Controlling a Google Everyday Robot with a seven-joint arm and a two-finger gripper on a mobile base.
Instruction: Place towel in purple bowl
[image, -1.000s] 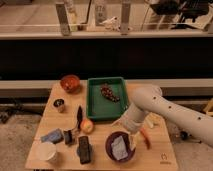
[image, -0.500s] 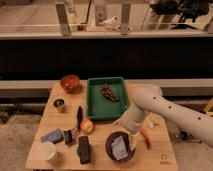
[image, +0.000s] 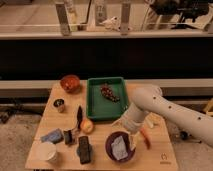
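Wood table (image: 55, 122), round purple bowl (image: 111, 140) w/ crumpled towel (image: 119, 148), hand (image: 133, 141) at rim, grip unclear

Pale crumpled towel (image: 119, 148) lying inside purple bowl (image: 108, 145), hand (image: 133, 138) just beside bowl's right rim

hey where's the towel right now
The towel lies inside the purple bowl at the table's front edge, right of the black block. The gripper hangs just over the bowl's right rim.
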